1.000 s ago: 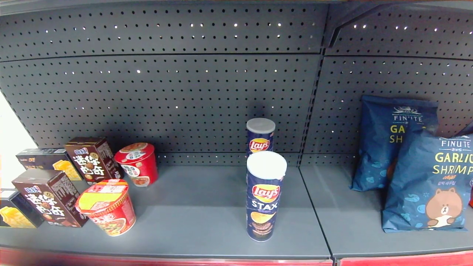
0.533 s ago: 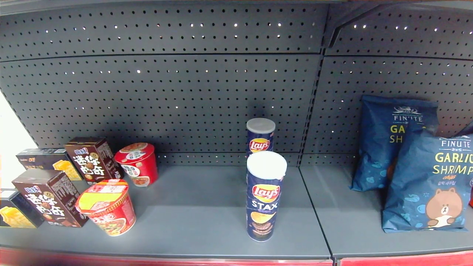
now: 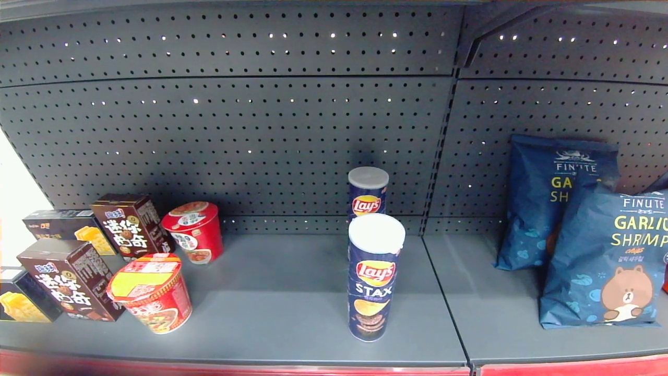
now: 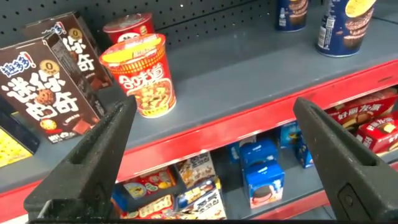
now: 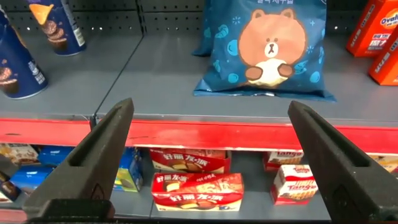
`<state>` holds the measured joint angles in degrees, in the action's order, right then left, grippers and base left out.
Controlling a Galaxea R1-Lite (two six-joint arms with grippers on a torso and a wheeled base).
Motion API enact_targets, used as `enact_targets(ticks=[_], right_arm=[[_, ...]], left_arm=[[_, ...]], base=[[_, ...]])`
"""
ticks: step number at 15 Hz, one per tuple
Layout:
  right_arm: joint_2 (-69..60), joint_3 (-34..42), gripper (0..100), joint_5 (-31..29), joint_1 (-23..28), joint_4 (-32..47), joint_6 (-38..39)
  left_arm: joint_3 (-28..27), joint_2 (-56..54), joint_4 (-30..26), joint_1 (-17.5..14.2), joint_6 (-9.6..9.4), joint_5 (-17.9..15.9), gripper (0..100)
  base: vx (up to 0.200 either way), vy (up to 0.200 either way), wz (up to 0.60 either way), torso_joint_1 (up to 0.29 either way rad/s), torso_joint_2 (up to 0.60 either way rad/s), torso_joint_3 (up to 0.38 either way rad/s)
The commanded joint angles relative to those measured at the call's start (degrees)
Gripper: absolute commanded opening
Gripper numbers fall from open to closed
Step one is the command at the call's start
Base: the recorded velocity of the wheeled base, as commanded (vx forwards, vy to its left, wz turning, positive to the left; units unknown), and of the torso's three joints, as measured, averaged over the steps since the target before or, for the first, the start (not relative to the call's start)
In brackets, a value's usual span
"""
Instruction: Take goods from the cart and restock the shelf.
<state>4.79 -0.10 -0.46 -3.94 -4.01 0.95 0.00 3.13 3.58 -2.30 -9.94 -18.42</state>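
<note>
The left pincer (image 4: 214, 102) stands wide open with nothing between its jaws, low in front of the shelf (image 4: 249, 68), facing a noodle cup (image 4: 140, 74) and a brown cookie box (image 4: 43, 87) near the front edge. The right pincer (image 5: 211, 104) is just as wide and just as empty. It faces a blue chip bag (image 5: 264, 46) that leans back on the shelf's right bay, with two chip cans (image 5: 56, 25) off to one side. Below the red front lip (image 5: 205, 134), a lower shelf (image 5: 249, 214) carries packed snack boxes.

From the head view the shelf reads in groups. On the left are two cookie boxes (image 3: 68, 284) beside two dark boxes with yellow print (image 3: 21, 303), then two red noodle cups, one in front (image 3: 151, 292) and one behind (image 3: 193, 230). Two chip cans stand upright in single file near the middle, front (image 3: 374, 277) and rear (image 3: 368, 193). Two blue chip bags sit on the right, one (image 3: 608, 261) ahead of the other (image 3: 553, 203).

As a judgement, the restocking is partly done. Each row is only two deep, and a broad bare stretch lies between the cups and the cans. With both pincers empty, the next item has to be fetched from the cart before anything more goes up.
</note>
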Motion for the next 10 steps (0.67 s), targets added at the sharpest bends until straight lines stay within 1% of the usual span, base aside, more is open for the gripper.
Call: enact_targets(ticks=[1, 2, 3, 4, 5, 6, 7, 8, 10], right_arm=[[0.3, 0.0, 100, 0.0, 0.0, 0.0, -0.2], [0.3, 0.0, 100, 0.0, 0.0, 0.0, -0.2], [0.3, 0.0, 100, 0.0, 0.0, 0.0, -0.2], [0.3, 0.0, 100, 0.0, 0.0, 0.0, -0.2], [0.3, 0.0, 100, 0.0, 0.0, 0.0, -0.2], [0.3, 0.0, 100, 0.0, 0.0, 0.0, -0.2], [0.3, 0.0, 100, 0.0, 0.0, 0.0, -0.2], [0.3, 0.0, 100, 0.0, 0.0, 0.0, -0.2], [0.3, 0.0, 100, -0.2, 0.0, 0.0, -0.3]], left_arm=[[0.0, 0.3, 0.0, 0.0, -0.08, 0.0, 100], [0.0, 0.3, 0.1, 0.0, 0.0, 0.1, 100], [0.0, 0.2, 0.3, 0.0, -1.49, 0.2, 100], [0.0, 0.3, 0.2, 0.0, -5.53, 0.1, 100], [0.0, 0.3, 0.2, 0.0, -7.03, 0.1, 100], [0.0, 0.3, 0.1, 0.0, -7.47, 0.1, 100], [0.0, 0.3, 0.2, 0.0, -7.29, 0.6, 100], [0.0, 0.3, 0.2, 0.0, -7.29, 0.4, 100], [0.0, 0.3, 0.1, 0.0, -7.12, 0.6, 100]], base=[[0.0, 0.0, 0.0, 0.0, 0.0, 0.0], [0.0, 0.0, 0.0, 0.0, 0.0, 0.0], [0.0, 0.0, 0.0, 0.0, 0.0, 0.0], [0.0, 0.0, 0.0, 0.0, 0.0, 0.0], [0.0, 0.0, 0.0, 0.0, 0.0, 0.0], [0.0, 0.0, 0.0, 0.0, 0.0, 0.0], [-0.2, 0.0, 0.0, 0.007, 0.01, 0.002], [-0.2, 0.0, 0.0, -0.002, 0.0, 0.002], [0.0, 0.0, 0.0, 0.0, 0.0, 0.0]])
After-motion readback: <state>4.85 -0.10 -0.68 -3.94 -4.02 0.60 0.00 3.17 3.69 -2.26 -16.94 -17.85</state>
